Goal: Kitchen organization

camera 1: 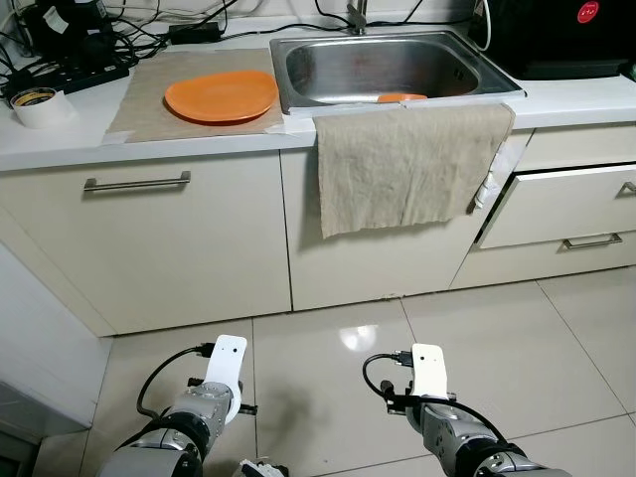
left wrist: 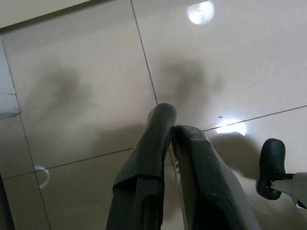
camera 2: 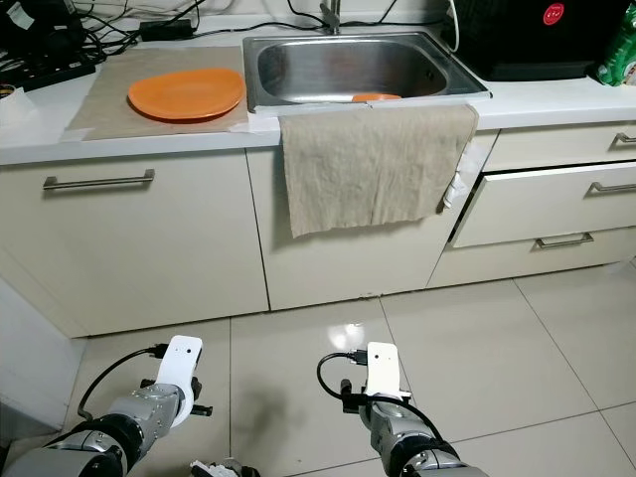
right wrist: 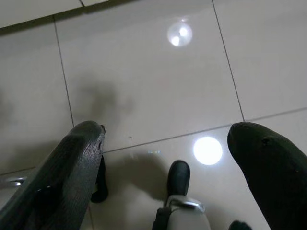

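One orange plate (camera 1: pixel 220 96) sits on the mat at 9 o'clock of the sink (camera 1: pixel 388 65); likely rigid, glazed, slippery, breakable, so grip at the rim. One second orange piece (camera 1: pixel 401 97) lies inside the sink, at its 6 o'clock wall. One cloth (camera 1: pixel 407 164), soft and light, drapes over the counter edge. Left gripper (left wrist: pixel 168 129) hangs pinched together, right gripper (right wrist: pixel 165 139) spread wide; both empty above the floor.

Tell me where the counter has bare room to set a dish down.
Bare white counter lies right of the steel sink, before the black appliance. The beige mat has room left of the orange plate. The far-left corner is crowded with cables and a tape roll.
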Controlling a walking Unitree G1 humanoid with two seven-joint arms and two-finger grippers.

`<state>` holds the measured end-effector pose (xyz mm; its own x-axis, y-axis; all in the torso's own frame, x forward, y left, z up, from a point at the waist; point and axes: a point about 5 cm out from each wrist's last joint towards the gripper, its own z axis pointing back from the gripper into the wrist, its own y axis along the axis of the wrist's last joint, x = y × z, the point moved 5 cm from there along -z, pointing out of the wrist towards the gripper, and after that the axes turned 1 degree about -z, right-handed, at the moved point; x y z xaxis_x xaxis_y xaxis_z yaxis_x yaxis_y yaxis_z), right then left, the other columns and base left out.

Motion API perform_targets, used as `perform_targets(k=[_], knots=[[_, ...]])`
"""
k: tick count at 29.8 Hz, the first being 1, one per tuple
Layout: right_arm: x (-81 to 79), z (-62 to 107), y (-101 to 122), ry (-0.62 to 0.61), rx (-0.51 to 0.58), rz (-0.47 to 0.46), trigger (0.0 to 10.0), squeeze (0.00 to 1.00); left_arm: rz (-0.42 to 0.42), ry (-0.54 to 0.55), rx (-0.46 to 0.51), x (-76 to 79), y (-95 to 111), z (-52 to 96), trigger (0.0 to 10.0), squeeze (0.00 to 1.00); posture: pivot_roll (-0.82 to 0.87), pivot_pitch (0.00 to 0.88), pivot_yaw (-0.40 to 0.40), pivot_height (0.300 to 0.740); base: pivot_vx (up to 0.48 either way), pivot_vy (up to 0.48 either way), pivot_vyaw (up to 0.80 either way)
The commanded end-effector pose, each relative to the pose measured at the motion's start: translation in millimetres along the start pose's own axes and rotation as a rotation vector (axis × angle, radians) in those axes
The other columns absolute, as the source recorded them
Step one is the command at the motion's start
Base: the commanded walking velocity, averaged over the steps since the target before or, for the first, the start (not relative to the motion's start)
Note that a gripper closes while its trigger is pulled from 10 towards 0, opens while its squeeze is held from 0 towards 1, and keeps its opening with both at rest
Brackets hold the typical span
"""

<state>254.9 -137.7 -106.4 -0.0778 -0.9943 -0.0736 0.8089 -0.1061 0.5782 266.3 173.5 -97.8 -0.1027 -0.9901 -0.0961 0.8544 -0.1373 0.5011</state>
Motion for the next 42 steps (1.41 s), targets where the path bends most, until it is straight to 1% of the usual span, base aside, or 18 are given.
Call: perform_targets(k=[1, 5, 13, 17, 19, 23, 25, 30, 35, 36, 42], knots=[[2.5, 0.0, 0, -0.012, 0.000, -0.021, 10.0, 0.00, 0.017, 0.000, -0.012, 0.4, -2, -0.1, 10.0, 0.00, 0.04, 0.066, 0.028, 0.740, 0.000, 0.000, 0.00], [4.0, 0.0, -1, -0.016, -0.010, -0.011, 10.0, 0.00, 0.024, 0.017, -0.015, -4.2, -4, 0.1, 10.0, 0.00, 0.05, 0.061, 0.013, 0.740, 0.000, 0.000, 0.00], [7.9, 0.0, 0, -0.024, -0.011, 0.000, 10.0, 0.00, 0.036, 0.025, -0.020, -7.5, -8, 0.1, 10.0, 0.00, 0.08, 0.043, 0.009, 0.740, 0.000, 0.000, 0.00], [4.8, 0.0, 0, -0.013, -0.008, 0.014, 10.0, 0.00, 0.038, 0.032, -0.027, -10.9, -11, 0.2, 10.0, 0.00, 0.08, 0.050, 0.000, 0.740, 0.000, 0.000, 0.00], [1.4, -0.2, 2, 0.002, -0.001, 0.035, 10.0, 0.00, 0.037, 0.041, -0.020, -12.5, -10, 0.3, 10.0, 0.00, 0.09, 0.056, -0.010, 0.740, 0.000, 0.000, 0.00], [1.9, -0.2, 3, 0.003, 0.002, 0.049, 10.0, 0.00, 0.045, 0.039, -0.014, -11.3, -10, 0.2, 10.0, 0.00, 0.10, 0.059, -0.015, 0.740, 0.000, 0.000, 0.00], [2.5, -0.2, 2, 0.000, 0.000, 0.052, 10.0, 0.00, 0.028, 0.039, -0.010, -11.8, -10, 0.2, 10.0, 0.00, 0.10, 0.059, -0.018, 0.740, 0.000, 0.000, 0.00], [-0.2, -0.2, 2, 0.008, -0.002, 0.062, 10.0, 0.00, 0.028, 0.051, -0.019, -16.9, -15, 0.5, 10.0, 0.00, 0.11, 0.061, -0.019, 0.740, 0.000, 0.000, 0.00], [-3.0, -0.2, 2, 0.016, -0.002, 0.075, 10.0, 0.00, 0.037, 0.057, -0.018, -19.2, -14, 0.7, 10.0, 0.00, 0.11, 0.054, -0.018, 0.740, 0.000, 0.000, 0.00], [-3.7, -0.2, 2, 0.018, -0.002, 0.084, 10.0, 0.00, 0.052, 0.059, -0.017, -20.0, -14, 0.7, 10.0, 0.00, 0.11, 0.048, -0.019, 0.740, 0.000, 0.000, 0.00], [-1.3, -0.2, 1, 0.013, -0.003, 0.084, 10.0, 0.00, 0.065, 0.068, -0.014, -23.1, -13, 1.0, 10.0, 0.00, 0.11, 0.044, -0.023, 0.740, 0.000, 0.000, 0.00]])
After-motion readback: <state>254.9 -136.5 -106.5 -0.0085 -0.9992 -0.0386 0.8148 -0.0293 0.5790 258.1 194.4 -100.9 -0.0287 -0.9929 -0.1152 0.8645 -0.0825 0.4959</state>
